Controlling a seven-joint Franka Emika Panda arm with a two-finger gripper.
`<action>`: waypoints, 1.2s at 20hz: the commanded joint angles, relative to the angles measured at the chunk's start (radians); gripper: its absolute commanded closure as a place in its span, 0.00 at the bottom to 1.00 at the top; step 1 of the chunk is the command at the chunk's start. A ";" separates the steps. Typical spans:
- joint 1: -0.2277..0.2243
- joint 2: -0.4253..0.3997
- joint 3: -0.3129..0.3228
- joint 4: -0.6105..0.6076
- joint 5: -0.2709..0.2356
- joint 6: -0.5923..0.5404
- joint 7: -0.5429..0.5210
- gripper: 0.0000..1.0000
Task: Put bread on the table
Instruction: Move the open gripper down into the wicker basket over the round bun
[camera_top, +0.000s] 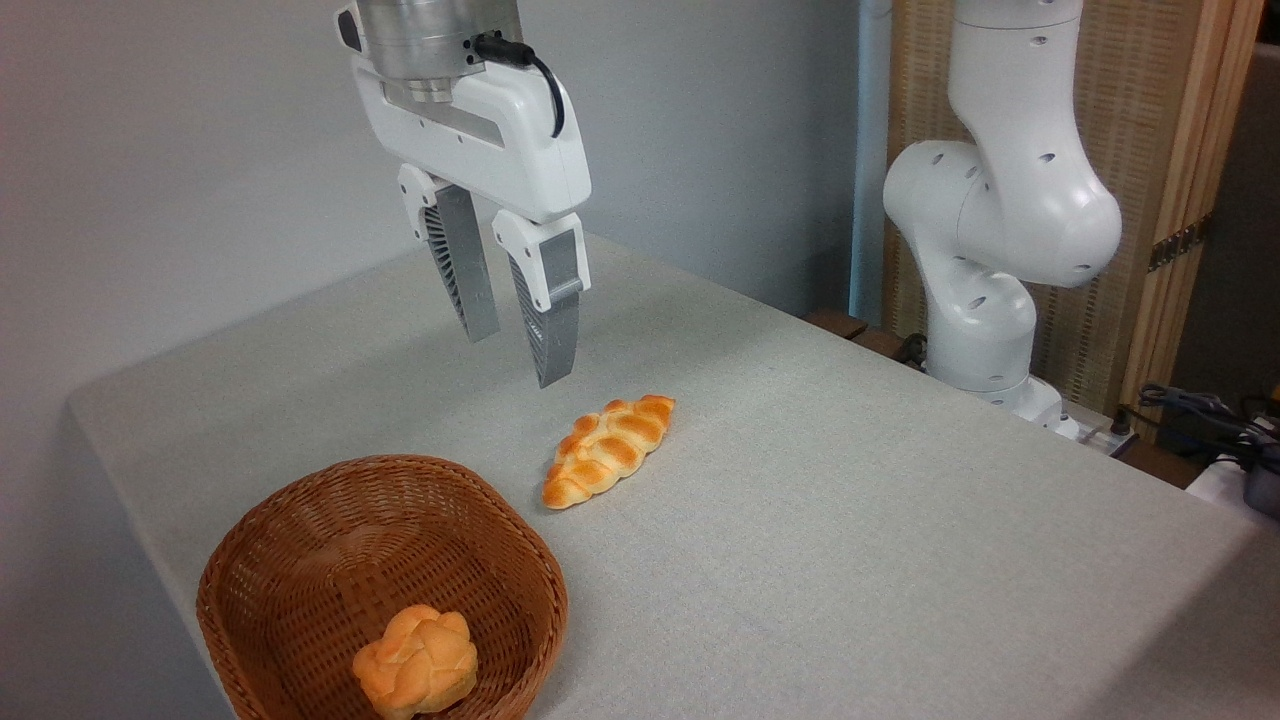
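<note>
The bread (416, 662), a small round knotted bun with a golden-orange crust, lies inside the brown wicker basket (300, 560) at the front left of the table (850, 520). My gripper (513, 358) hangs in the air above the table, well behind and above the basket. Its two grey fingers (548, 320) are apart and nothing is between them. The gripper touches neither the bun nor the basket.
A longer braided loaf (608, 448) lies on the table just right of the basket, below and slightly right of the gripper. The arm's white base and joints (1000, 220) stand at the table's far right edge. Cables (1200, 410) lie beyond it.
</note>
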 joint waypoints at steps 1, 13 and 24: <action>-0.011 -0.018 0.019 -0.027 -0.009 -0.019 0.023 0.00; -0.011 -0.006 0.019 -0.039 -0.008 0.140 0.020 0.00; -0.007 0.128 0.017 -0.093 0.020 0.455 0.085 0.00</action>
